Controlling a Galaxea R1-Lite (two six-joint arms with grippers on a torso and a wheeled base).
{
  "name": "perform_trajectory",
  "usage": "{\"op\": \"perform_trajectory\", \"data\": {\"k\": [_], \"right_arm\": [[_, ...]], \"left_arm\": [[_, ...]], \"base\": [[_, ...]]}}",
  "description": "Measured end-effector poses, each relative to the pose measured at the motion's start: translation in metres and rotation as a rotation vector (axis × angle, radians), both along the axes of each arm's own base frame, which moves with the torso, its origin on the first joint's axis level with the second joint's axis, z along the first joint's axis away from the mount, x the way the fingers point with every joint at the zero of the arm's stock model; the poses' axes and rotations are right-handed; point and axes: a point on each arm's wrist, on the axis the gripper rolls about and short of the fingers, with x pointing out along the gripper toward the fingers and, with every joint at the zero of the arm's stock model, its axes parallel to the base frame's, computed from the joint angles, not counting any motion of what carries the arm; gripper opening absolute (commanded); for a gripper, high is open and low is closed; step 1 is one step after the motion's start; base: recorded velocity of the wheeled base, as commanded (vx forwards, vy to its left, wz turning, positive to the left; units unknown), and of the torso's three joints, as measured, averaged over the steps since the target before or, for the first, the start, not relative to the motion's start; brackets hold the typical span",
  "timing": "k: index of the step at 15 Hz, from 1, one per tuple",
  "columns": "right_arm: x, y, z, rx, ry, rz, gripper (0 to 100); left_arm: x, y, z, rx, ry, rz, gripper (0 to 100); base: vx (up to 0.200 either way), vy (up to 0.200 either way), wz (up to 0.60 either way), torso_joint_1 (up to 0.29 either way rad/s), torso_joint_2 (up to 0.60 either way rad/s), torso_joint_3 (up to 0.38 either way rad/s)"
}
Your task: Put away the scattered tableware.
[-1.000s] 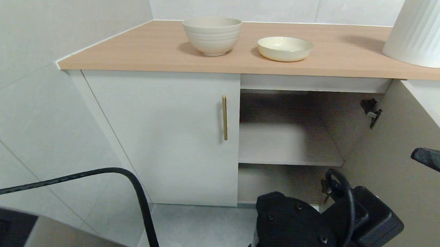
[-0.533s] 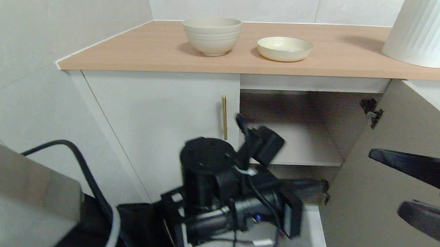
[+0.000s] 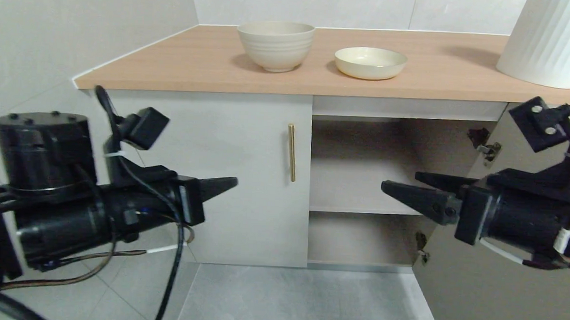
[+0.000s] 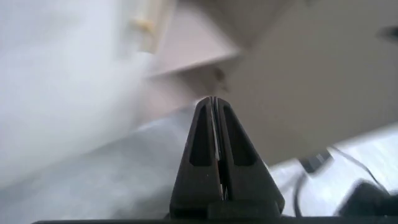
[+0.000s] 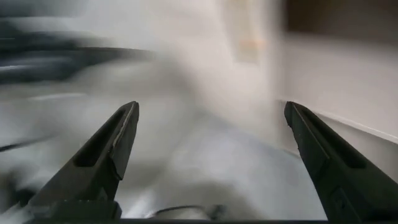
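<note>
Deep beige ribbed bowl (image 3: 275,45) and shallow cream dish (image 3: 370,62) both sit upright on the light wood countertop (image 3: 182,69), side by side, near but not touching, bowl to the left of dish. Tall white ribbed container (image 3: 552,40) stands further right on the top, well apart from dish. Below is a white cabinet: left door (image 3: 247,129) shut, w/ slim brass handle (image 3: 291,152); right door (image 3: 498,288) swung open, inner shelf (image 3: 366,193) in view. Left gripper (image 3: 230,182) is in front of the shut door, tip pointing toward the handle, fingers pressed tight together, gripping no item. Right gripper (image 3: 402,181) is in front of the open compartment at approx. shelf height, fingers spread apart, nothing between them.
</note>
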Motion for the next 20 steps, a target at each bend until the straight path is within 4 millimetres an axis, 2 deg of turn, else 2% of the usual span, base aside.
{"op": "perform_trajectory", "data": {"k": [1, 3, 4, 7, 11, 18, 20], "right_arm": [[0.013, 0.0, -0.001, -0.012, 0.015, -0.042, 100], [0.029, 0.001, -0.001, -0.049, 0.066, -0.079, 100], [0.033, 0.002, 0.001, -0.063, 0.088, -0.091, 100], [0.034, -0.001, -0.001, -0.082, 0.104, -0.143, 100], [0.009, -0.016, 0.004, -0.121, 0.146, -0.169, 100], [-0.006, -0.024, 0.02, -0.085, 0.096, -0.165, 100], [-0.009, -0.024, 0.021, -0.083, 0.091, -0.156, 100]], "left_arm": [[-0.008, 0.016, 0.009, -0.006, -0.016, 0.053, 0], [-0.023, 0.035, 0.023, -0.019, -0.054, 0.112, 0], [-0.031, 0.04, 0.028, -0.02, -0.059, 0.127, 100], [-0.045, 0.047, 0.045, -0.045, -0.122, 0.134, 100], [-0.047, 0.048, 0.061, -0.092, -0.162, 0.147, 100], [-0.051, 0.05, 0.066, -0.063, -0.208, 0.167, 100], [-0.052, 0.05, 0.066, -0.056, -0.214, 0.167, 100]], "base": [[0.0, 0.0, 0.0, 0.0, 0.0, 0.0], [0.0, 0.0, 0.0, 0.0, 0.0, 0.0], [0.0, 0.0, 0.0, 0.0, 0.0, 0.0], [0.0, 0.0, 0.0, 0.0, 0.0, 0.0], [0.0, 0.0, 0.0, 0.0, 0.0, 0.0], [0.0, 0.0, 0.0, 0.0, 0.0, 0.0], [0.2, 0.0, 0.0, 0.002, 0.0, 0.002]]}}
